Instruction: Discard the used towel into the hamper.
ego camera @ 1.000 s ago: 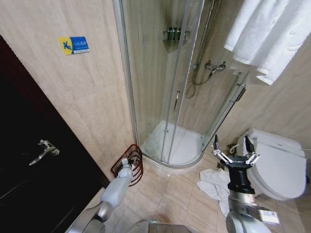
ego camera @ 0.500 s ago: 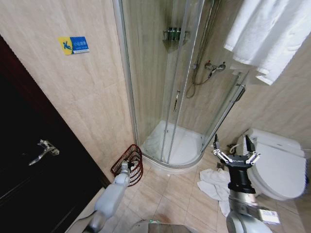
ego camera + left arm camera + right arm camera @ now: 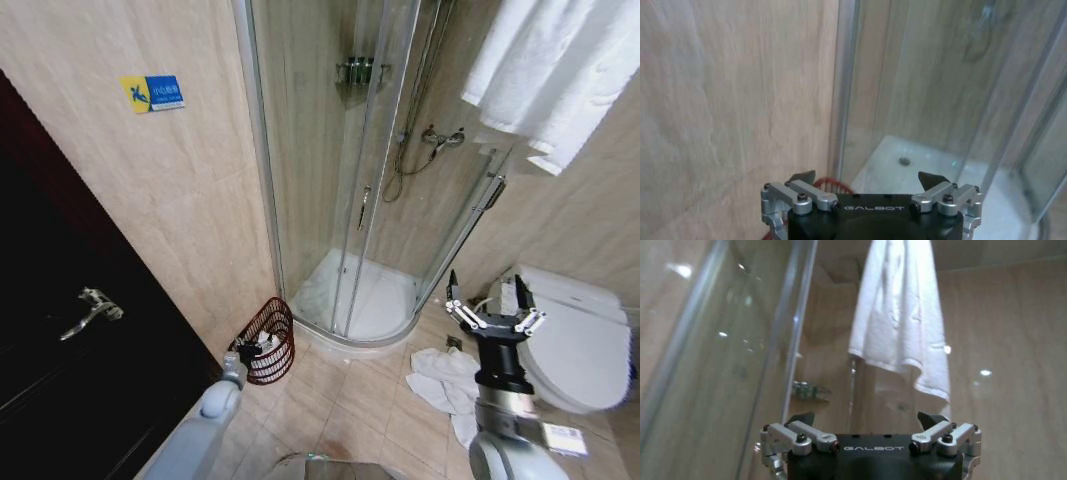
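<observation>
- Dark door with a metal handle at 9 o'clock in the head view; blue-and-yellow sign on the tiled wall above, toward 10 o'clock.
- Left gripper low at 7 o'clock, just beside the hamper. In the left wrist view its fingers are spread, nothing between them.
- Hamper: red-brown half-round basket, standing upright on the floor against the wall, just left of the shower base; something pale lies inside it. A red edge of it shows past the left fingers.
- Glass shower stall at 12 o'clock, white tray below.
- Crumpled white towel on the floor at 5 o'clock, between shower and toilet, well apart from the hamper.
- Right gripper raised at 4 o'clock, above the towel, fingers spread and empty; same in the right wrist view.
- Hanging white towel at 1 o'clock, also seen ahead of the right gripper.
</observation>
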